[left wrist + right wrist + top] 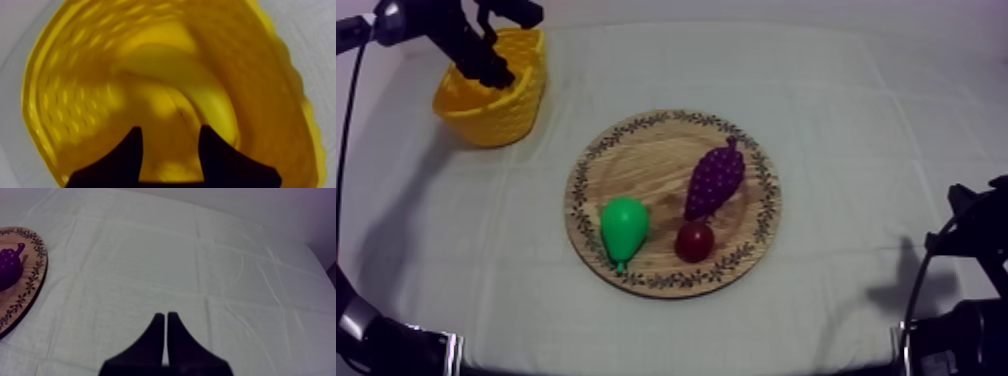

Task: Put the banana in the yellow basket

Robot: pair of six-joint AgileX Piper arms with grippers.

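Your banana [200, 82] lies inside the basket [496, 115], which stands at 10 o'clock from the board [636, 160]. Seen from the left wrist, it is a curved arc on the basket's floor. Its long axis bends along the inner wall, and you cannot tell which end is the stem.

Your left arm [446, 25] reaches in from 10 o'clock and angles down over the basket's rim. Its left tool [170, 131] hangs above the banana, released, with the fingers apart and nothing between them.

Your right tool [166, 315] is clenched on nothing, its fingers together as a narrow wedge over bare surface [200, 263], well away from the board's rim.

On the board, the pear [624, 228] sits at 8 o'clock, the grapes [716, 180] at 2 o'clock and the small red fruit [694, 241] at 5 o'clock.
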